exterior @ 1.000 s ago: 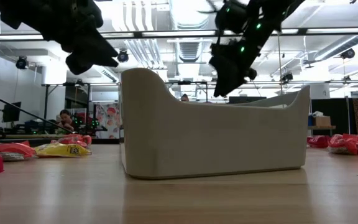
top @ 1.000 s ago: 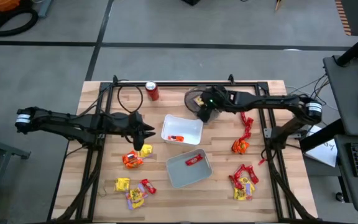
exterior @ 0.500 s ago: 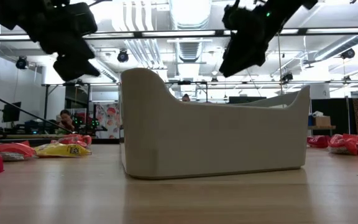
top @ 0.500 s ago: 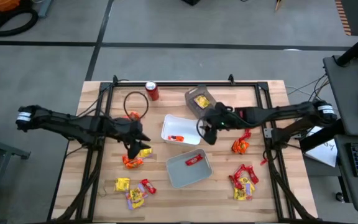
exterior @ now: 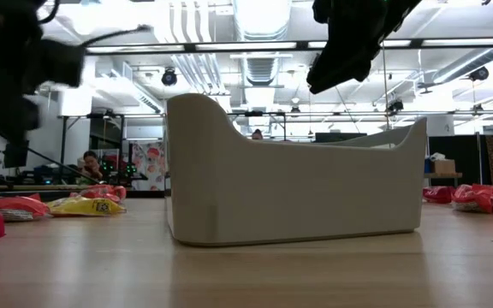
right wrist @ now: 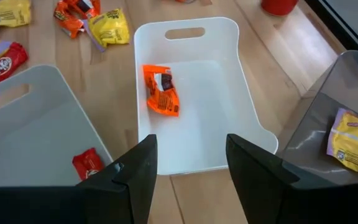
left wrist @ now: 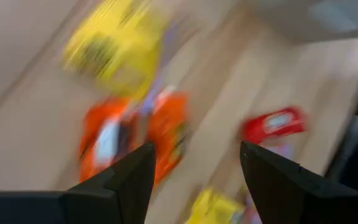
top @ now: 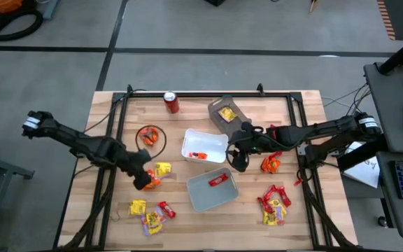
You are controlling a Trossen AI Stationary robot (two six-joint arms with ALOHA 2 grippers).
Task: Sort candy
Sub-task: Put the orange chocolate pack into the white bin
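The candy lies scattered as small shiny wrapped sweets on the wooden table. My left gripper [top: 143,179] [left wrist: 196,149] is open above two orange sweets [left wrist: 166,134] near a yellow one [top: 163,169], touching nothing; its wrist view is blurred. My right gripper [top: 239,158] [right wrist: 190,142] is open and empty, hovering by the near right corner of the white tray [right wrist: 191,37]. That tray holds one orange sweet [right wrist: 160,90]. The grey tray [top: 200,199] holds a red sweet [top: 219,180]. The dark clear tray [top: 217,106] holds a yellow one [right wrist: 353,140].
A red soda can [top: 171,103] stands near the far edge. An orange sweet [top: 147,135] lies inside a cable loop. More sweets lie near the left front [top: 152,213] and on the right [top: 275,203] [top: 270,164] [top: 278,136]. Dark frame rails run along the table's sides.
My left gripper has swung toward the near edge and down, from beside the white tray to above the orange sweets. My right gripper has moved from over the dark clear tray toward the near edge, stopping by the white tray's near right corner. No candy has visibly moved.
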